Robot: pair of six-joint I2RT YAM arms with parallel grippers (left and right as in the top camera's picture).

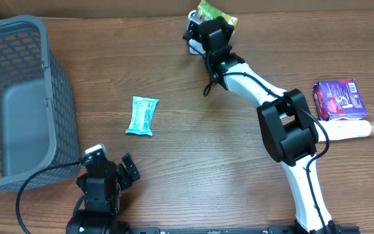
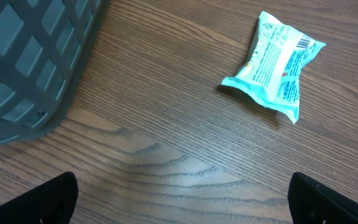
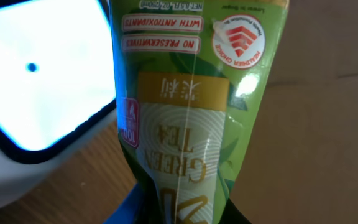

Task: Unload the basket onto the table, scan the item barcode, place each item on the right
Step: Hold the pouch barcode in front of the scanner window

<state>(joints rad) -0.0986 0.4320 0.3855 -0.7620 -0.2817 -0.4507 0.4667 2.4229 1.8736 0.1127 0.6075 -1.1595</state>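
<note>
While right gripper (image 1: 208,22) is clamped on the tea (image 3: 191,124) at the table's (image 1: 206,149) 12 o'clock edge, I read its label inverted on the wrist view: long axis runs 6 to 12, label top toward 6. Scanner (image 3: 36,81) sits at its 9. Left gripper (image 1: 112,161) gapes empty at 7.

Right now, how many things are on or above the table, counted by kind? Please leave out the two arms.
Packets: 3 (teal packet, green tea pack, purple packet)
Baskets: 1 (grey basket)
Scanners: 1 (scanner)
Other: 1 (white tube-like item, too small to identify)
Total: 6
</note>
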